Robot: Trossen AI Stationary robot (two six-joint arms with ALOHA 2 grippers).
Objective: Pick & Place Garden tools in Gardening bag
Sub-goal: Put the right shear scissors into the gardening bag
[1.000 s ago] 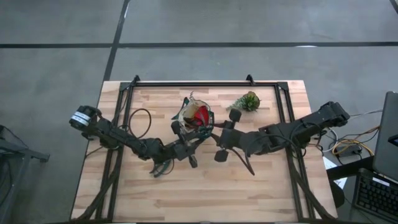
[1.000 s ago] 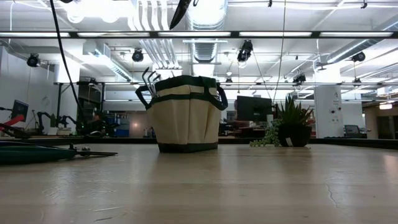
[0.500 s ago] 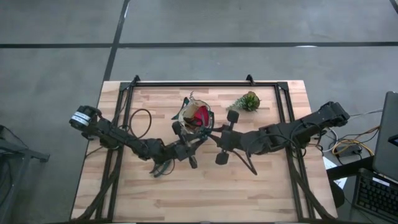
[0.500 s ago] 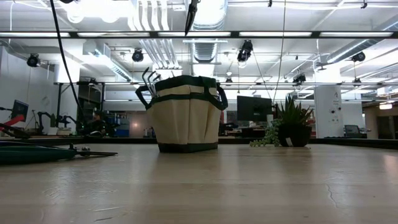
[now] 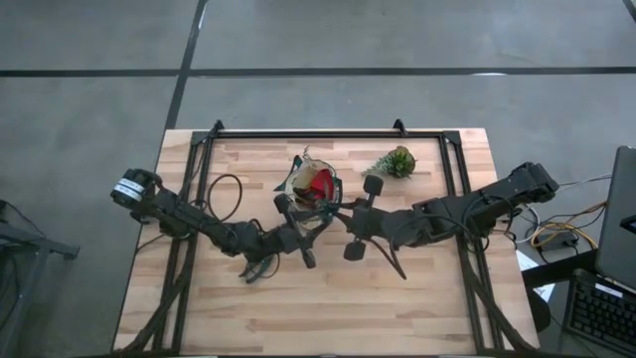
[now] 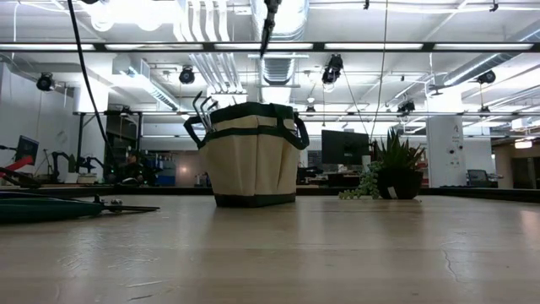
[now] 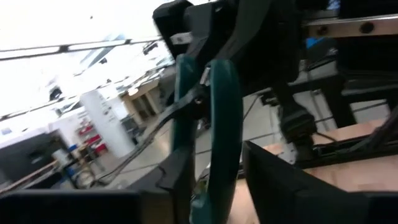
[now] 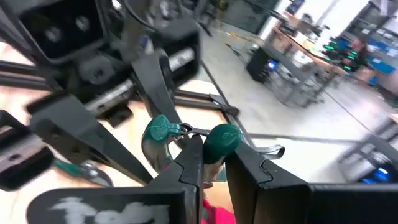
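The tan gardening bag [image 5: 311,186] with dark green trim stands upright at the table's middle far side, a red piece [image 5: 320,183] inside it and thin hooked metal prongs sticking out. Green-handled pruning shears [image 7: 217,118] hang above the bag, their dark tip [image 6: 268,25] pointing down. My right gripper [image 8: 214,162] is shut on them. My left gripper [image 7: 217,186] is open, its fingers standing on either side of the two handles; I cannot tell whether one touches. Another green-handled tool [image 5: 260,268] lies flat on the table under my left arm. My right gripper pinches the free end of one green handle [image 8: 219,142] of the shears between its two fingers. It comes from the table's right side, about level. The shears are lifted clear above the bag, handles up and blades hanging down.
A small green plant [image 5: 396,161] stands right of the bag near the far edge. A black frame [image 5: 298,134] runs along the table's far and side edges. A looped cable [image 5: 224,194] lies left of the bag. The near half of the wooden table [image 5: 328,308] is bare.
Both arms have stayed in place over the bag. In the low view the shears' dark tip above the bag has shifted toward the right and now shows narrower, so the shears have turned somewhat.
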